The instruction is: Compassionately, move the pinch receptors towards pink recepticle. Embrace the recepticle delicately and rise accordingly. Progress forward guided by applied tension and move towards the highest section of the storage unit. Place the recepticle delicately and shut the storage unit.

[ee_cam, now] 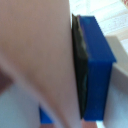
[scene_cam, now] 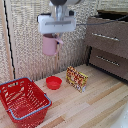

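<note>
Exterior view: hand [scene_cam: 53, 36] clamped on pink recepticle [scene_cam: 49, 44], hanging upright, high above red bowl [scene_cam: 54, 82]; storage unit [scene_cam: 107, 42] toward view's right of mug, highest section [scene_cam: 105, 35] level with it, front protruding

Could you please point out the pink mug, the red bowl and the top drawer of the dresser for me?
pink mug [scene_cam: 49, 45], exterior view, on its side wall below the gripper.
red bowl [scene_cam: 54, 82], exterior view, on its inside.
top drawer [scene_cam: 105, 36], exterior view, on its silver bar handle.
</note>
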